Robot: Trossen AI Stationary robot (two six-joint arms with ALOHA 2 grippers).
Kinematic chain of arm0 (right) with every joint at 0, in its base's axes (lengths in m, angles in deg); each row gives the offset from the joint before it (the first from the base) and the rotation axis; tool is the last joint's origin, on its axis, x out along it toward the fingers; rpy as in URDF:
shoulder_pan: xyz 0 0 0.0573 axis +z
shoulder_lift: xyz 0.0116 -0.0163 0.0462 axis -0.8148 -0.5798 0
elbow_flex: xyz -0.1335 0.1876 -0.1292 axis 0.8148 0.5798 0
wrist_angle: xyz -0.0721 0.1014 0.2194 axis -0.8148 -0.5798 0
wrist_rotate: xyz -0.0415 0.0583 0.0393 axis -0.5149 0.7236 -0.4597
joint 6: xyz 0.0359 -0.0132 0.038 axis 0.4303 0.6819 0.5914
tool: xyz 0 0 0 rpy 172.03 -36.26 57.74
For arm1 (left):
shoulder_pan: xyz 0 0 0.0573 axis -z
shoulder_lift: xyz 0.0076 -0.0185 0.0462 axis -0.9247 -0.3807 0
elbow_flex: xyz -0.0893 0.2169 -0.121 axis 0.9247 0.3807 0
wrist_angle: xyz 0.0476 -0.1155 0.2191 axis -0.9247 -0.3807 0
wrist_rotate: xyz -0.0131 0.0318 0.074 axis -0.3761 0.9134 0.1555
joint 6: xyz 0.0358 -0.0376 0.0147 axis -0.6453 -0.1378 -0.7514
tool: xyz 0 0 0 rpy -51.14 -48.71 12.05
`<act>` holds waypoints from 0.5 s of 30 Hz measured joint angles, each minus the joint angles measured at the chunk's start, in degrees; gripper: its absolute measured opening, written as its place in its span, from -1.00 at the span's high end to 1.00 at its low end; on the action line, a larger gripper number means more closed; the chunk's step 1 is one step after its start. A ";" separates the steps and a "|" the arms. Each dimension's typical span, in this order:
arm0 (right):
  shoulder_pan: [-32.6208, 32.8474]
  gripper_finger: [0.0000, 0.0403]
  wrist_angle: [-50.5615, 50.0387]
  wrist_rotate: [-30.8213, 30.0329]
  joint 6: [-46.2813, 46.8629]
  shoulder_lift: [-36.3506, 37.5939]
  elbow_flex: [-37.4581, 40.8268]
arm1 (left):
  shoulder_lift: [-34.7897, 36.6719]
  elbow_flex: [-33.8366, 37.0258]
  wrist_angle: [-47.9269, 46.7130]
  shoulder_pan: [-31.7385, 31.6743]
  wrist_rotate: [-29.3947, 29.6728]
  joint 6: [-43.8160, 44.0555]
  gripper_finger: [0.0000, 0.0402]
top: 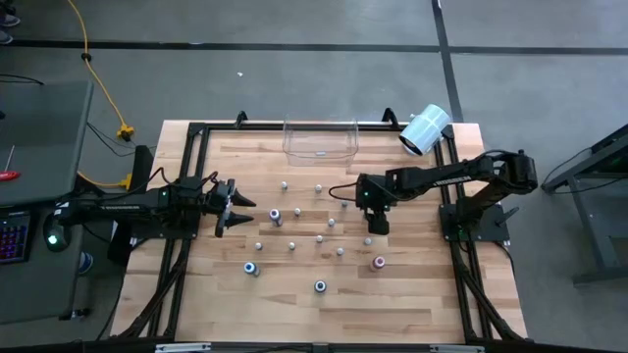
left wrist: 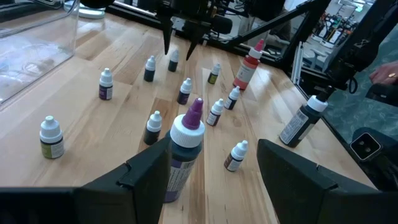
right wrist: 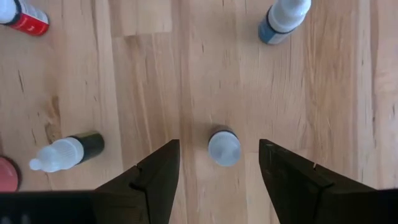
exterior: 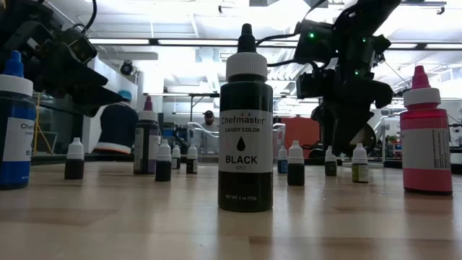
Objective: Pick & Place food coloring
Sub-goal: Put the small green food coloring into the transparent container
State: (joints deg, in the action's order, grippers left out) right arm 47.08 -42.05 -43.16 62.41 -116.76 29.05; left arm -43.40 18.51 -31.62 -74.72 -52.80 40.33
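Several small food coloring bottles stand upright on their bases across the wooden table (top: pixel 412 294), most with whitish caps. My right gripper (right wrist: pixel 219 163) points down, open, over one white-capped bottle (right wrist: pixel 224 147). That bottle stands between the two fingers (right wrist: pixel 163 169) with a gap on each side. In the high view this gripper (top: pixel 371 233) is right of the table's middle. My left gripper (top: pixel 228 208) waits open near the left side, clear of a purple-capped bottle (left wrist: pixel 185 152) that stands just ahead of it.
A clear plastic bin (top: pixel 320 139) stands at the far edge, with a white paper roll (top: pixel 425 129) at the far right corner. Larger bottles stand nearer the front: black (exterior: pixel 245 123), pink (exterior: pixel 426 137), blue (exterior: pixel 14 123). Black frame rails (top: pixel 191 167) border the table.
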 joint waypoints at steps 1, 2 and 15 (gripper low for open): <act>0.00 -0.03 0.10 0.00 0.35 0.00 0.00 | 0.01 0.00 0.00 -0.01 0.00 0.01 -0.17; 0.00 -0.03 0.28 0.00 0.39 0.00 0.00 | 0.01 0.00 0.00 0.00 0.00 -0.01 -0.17; 0.00 -0.01 0.34 -0.67 0.82 0.00 0.00 | 0.01 0.00 0.00 0.00 -0.02 0.00 -0.17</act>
State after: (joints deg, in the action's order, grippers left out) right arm 47.08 -41.71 -43.83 63.23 -116.76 29.05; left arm -43.39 18.51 -31.62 -74.73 -52.82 40.32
